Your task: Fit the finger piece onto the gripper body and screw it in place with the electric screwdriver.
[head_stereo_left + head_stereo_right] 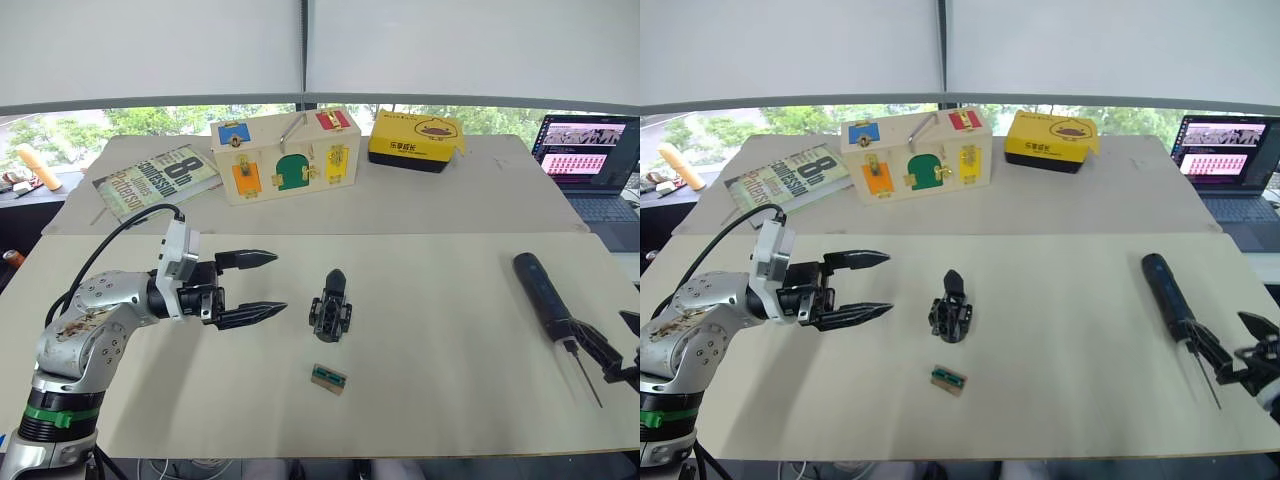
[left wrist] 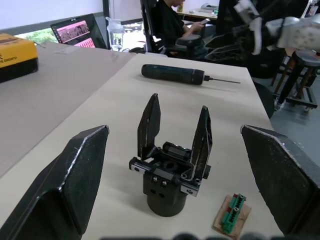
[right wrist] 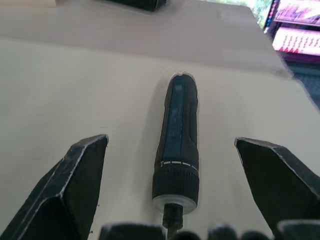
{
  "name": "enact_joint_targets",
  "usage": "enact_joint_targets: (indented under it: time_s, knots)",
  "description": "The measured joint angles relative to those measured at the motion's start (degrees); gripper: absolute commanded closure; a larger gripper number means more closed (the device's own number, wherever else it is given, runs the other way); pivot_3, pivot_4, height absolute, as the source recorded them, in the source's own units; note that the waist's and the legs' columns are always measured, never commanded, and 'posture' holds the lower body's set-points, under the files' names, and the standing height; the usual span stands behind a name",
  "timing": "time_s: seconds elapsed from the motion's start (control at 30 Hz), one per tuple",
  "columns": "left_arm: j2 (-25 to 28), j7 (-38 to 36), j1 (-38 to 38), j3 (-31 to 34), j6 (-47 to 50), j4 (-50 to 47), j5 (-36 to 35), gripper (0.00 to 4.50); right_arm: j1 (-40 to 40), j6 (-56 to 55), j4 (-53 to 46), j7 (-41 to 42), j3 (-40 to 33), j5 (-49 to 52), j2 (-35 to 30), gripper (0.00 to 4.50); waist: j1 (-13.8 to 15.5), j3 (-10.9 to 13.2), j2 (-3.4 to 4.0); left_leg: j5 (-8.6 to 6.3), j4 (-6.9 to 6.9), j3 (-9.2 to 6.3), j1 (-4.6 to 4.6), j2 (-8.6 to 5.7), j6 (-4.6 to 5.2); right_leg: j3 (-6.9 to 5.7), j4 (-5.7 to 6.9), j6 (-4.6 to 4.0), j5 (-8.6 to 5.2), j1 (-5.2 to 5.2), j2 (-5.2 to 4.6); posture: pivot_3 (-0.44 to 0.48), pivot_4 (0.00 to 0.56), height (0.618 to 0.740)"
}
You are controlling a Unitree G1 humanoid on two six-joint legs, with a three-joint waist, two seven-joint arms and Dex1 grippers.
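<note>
Here, left hand agape, empty, facing gripper body

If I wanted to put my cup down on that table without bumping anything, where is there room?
The widest bare patch lies between the gripper body and the electric screwdriver. The near edge beyond the small green-topped block is free too. It is crowded around the open left claw and along the far side, with the book, wooden box and yellow case.

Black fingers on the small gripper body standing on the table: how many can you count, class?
2, both upright on the gripper body: one finger on the side nearer the yellow box, the other finger above the green-topped block.
</note>
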Motion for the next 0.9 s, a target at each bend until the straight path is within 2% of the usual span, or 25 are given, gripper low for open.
enact_joint_targets:
  time_s: [0.13,0.2,0.47,0.57,0.73,0.9]
  knots:
    - [-0.2,0.4,-0.5,-0.1,0.0,-1.1,-0.1,0.03,-6.3,4.1,10.3,3.7,4.8,-2.4,-8.5,0.0,0.4,0.0,-0.01,0.01,-0.03,0.0,-0.01,-0.01,0.01,-0.09,-0.08,-0.04,0.0,-0.08,0.11,0.0,0.15,0.74]
    - [-0.2,0.7,-0.6,-0.3,1.6,-1.6,-1.0,0.03,-11.6,4.4,17.1,5.8,10.2,-5.2,-11.4,0.0,0.4,0.0,-0.02,0.01,-0.02,0.03,-0.01,-0.03,0.01,-0.07,-0.08,-0.05,-0.01,-0.08,0.1,0.0,0.15,0.74]
    - [0.5,0.9,-1.1,0.1,5.2,-3.8,-3.4,0.03,-25.6,5.9,32.5,14.0,24.8,-11.9,-14.8,0.0,0.5,0.0,-0.01,0.02,0.02,0.04,-0.01,-0.03,-0.01,-0.09,-0.05,-0.01,-0.02,-0.08,0.07,0.0,0.15,0.74]
    - [0.5,1.0,-1.1,0.5,5.1,-4.1,-3.4,0.0,-28.8,7.2,36.3,17.0,27.8,-13.5,-15.6,0.78,0.5,0.0,-0.01,0.02,0.02,0.06,-0.02,-0.03,-0.01,-0.09,-0.06,0.0,-0.02,-0.08,0.07,0.0,0.15,0.74]
    - [0.6,1.1,-0.4,0.8,5.0,-5.1,-3.4,0.0,-33.4,7.3,41.4,20.4,30.0,-15.7,-16.1,2.49,0.3,0.0,-0.01,0.02,0.04,0.07,0.0,-0.02,-0.03,-0.1,-0.05,0.01,-0.02,-0.07,0.07,0.0,0.15,0.74]
    - [0.5,0.9,1.1,2.0,3.6,-5.7,-3.3,0.0,-35.1,7.7,39.6,19.3,26.9,-13.6,-14.2,2.54,-0.1,0.1,0.15,0.03,0.05,0.1,-0.02,-0.02,-0.05,-0.07,-0.02,0.01,-0.02,-0.11,0.06,0.0,0.15,0.74]
